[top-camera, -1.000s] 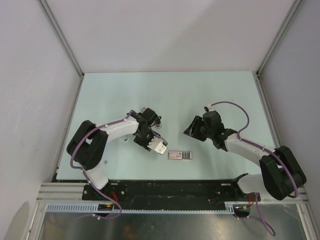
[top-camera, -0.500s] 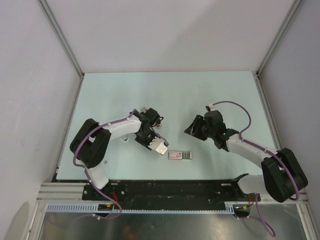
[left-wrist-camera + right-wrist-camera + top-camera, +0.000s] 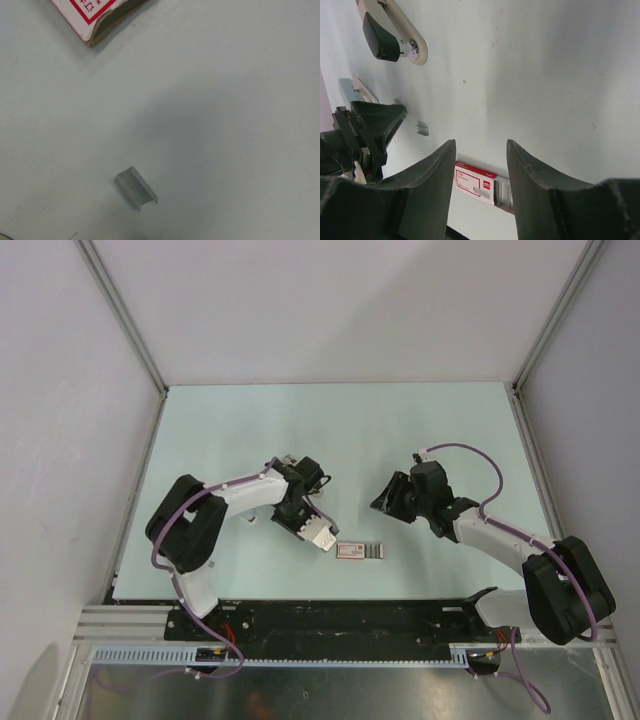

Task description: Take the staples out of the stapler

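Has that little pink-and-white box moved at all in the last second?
No. The box lies at the same spot as before, just as close to the near edge of the table.

Pale mint tabletop (image 3: pixel 400 420), plain white walls (image 3: pixel 330 310), aluminium corner posts (image 3: pixel 120 310), black near-edge rail (image 3: pixel 350 618), even light

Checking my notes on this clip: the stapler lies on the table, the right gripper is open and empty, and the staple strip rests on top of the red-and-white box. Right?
No: the staple strip lies on the bare table, apart from the box, as the left wrist view shows. The stapler and right gripper are as stated.
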Controlling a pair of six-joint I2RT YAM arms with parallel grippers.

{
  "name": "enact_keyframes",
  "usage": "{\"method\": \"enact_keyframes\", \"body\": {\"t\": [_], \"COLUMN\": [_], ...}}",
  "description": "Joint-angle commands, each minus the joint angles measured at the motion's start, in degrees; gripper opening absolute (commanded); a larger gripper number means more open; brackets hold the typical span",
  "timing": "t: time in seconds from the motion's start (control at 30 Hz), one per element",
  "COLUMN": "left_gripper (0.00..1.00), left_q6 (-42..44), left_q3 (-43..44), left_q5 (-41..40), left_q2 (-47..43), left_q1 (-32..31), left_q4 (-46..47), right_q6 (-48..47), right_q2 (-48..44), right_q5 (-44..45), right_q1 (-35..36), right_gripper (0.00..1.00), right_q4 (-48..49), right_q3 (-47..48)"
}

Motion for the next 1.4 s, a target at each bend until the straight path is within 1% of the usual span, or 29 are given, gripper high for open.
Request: {"method": "enact_keyframes", "body": {"t": [0.0, 0.07, 0.23, 0.3, 0.37, 0.43, 0.57, 0.73, 0.83, 0.93, 1.0, 1.07, 1.2, 1.3, 1.37], "left_gripper": [0.35, 0.34, 0.24, 0.2, 0.15, 0.13, 0.12, 0.12, 0.12, 0.13, 0.13, 0.15, 0.18, 0.22, 0.24], "left_q6": [2.5, 2.12, 0.14, -2.4, -7.06, -13.06, -21.85, -32.37, -40.44, -49.74, -56.14, -61.19, -67.83, -72.75, -77.1], "left_q3": [0.22, 0.74, 2.14, 4.01, 7.1, 11.19, 16.09, 20.06, 23.78, 27.85, 29.78, 30.65, 31.86, 34.68, 38.03], "left_q5": [0.99, 0.99, 1.43, 2.09, 2.6, 2.67, 5.23, 11.97, 21.51, 36.35, 46.37, 54.56, 65.9, 72.45, 75.96], "left_q2": [3.68, 4.28, 5.01, 4.9, 4.96, 4.83, 0.46, -8.42, -12.86, -15.8, -16.78, -17.6, -18.88, -18.1, -16.48], "left_q1": [-0.45, -0.67, -1.75, -2.04, -2.25, -2.24, -2.13, -1.15, 2.59, 9.04, 13.15, 16.14, 18.37, 18.62, 18.36], "left_q4": [-0.17, -0.43, -0.92, -0.88, -0.98, -0.92, -0.95, -0.99, -0.99, -0.79, -0.26, 0.45, 1.62, 2.51, 3.18], "right_q6": [-0.57, -0.6, -0.78, -0.78, -0.89, -1.27, -2.7, -6.47, -9.55, -12.99, -15.5, -17.67, -17.1, -14.78, -13.99], "right_q2": [-1.69, -1.68, -1.63, -1.75, -2.18, -3.05, -5.97, -8.85, -10.34, -12.2, -13.82, -15.41, -17.0, -16.58, -16.02], "right_q5": [-1.06, -1.19, -1.41, -1.59, -1.89, -2.34, -4.35, -6.17, -8.33, -11.02, -13.75, -17.88, -27.68, -31.74, -32.48], "right_q1": [-0.39, -0.47, -0.65, -0.77, -1.09, -1.61, -2.76, -3.02, -3.0, -2.83, -2.55, -2.24, -1.88, -1.01, 0.32], "right_gripper": [0.5, 0.5, 0.5, 0.5, 0.51, 0.51, 0.52, 0.56, 0.64, 0.71, 0.73, 0.74, 0.74, 0.74, 0.74], "right_q4": [-0.02, -0.02, -0.02, 0.04, 0.14, 0.35, 0.93, 0.93, 0.96, 4.77, 7.59, 11.3, 21.18, 28.07, 31.72], "right_q3": [-0.23, -0.24, -0.24, -0.24, -0.24, -0.24, 0.04, 2.58, 4.5, 5.61, 5.71, 5.77, 6.38, 8.23, 9.52]}}
